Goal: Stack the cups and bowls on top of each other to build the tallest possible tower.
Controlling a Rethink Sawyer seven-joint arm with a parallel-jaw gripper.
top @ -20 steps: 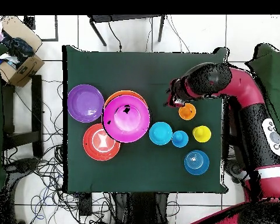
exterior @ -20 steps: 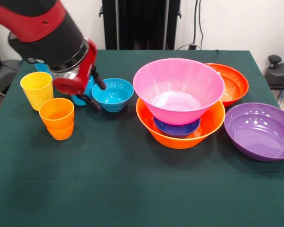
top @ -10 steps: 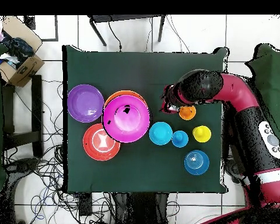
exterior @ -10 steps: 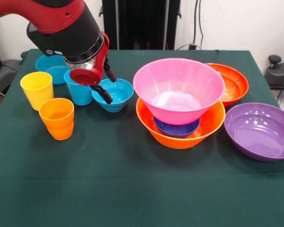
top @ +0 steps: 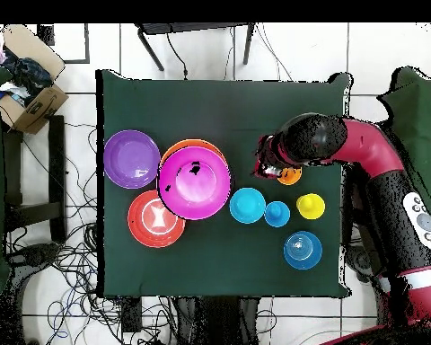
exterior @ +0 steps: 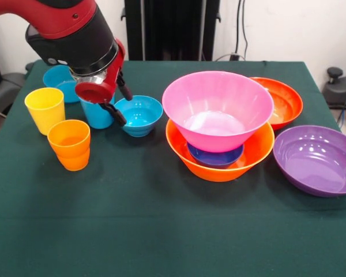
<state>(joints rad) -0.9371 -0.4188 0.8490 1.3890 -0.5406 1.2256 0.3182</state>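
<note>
My gripper [exterior: 121, 104] is open and empty, hanging well above the table, in front of the light blue cup [exterior: 96, 112] and the small teal bowl [exterior: 139, 114]. The yellow cup [exterior: 45, 109] and the orange cup [exterior: 70, 144] stand upright at the left. The shallow light blue bowl [exterior: 56, 77] lies behind them. The large pink bowl [exterior: 217, 108] sits tilted on the small dark blue bowl [exterior: 215, 156] inside the large orange bowl [exterior: 219, 164]. The red-orange bowl [exterior: 284, 101] and the purple bowl [exterior: 317, 159] lie at the right. In the overhead view my gripper [top: 259, 165] is beside the orange cup [top: 290, 176].
The dark green table [exterior: 161, 225] ends close behind the bowls. A black stand [exterior: 172, 29] rises behind it. A cardboard box [top: 26, 90] and loose cables lie on the floor beside the table.
My gripper swung from over the cups toward the teal bowl, then drew back a little toward the light blue cup. It stayed open. No cup or bowl has moved.
</note>
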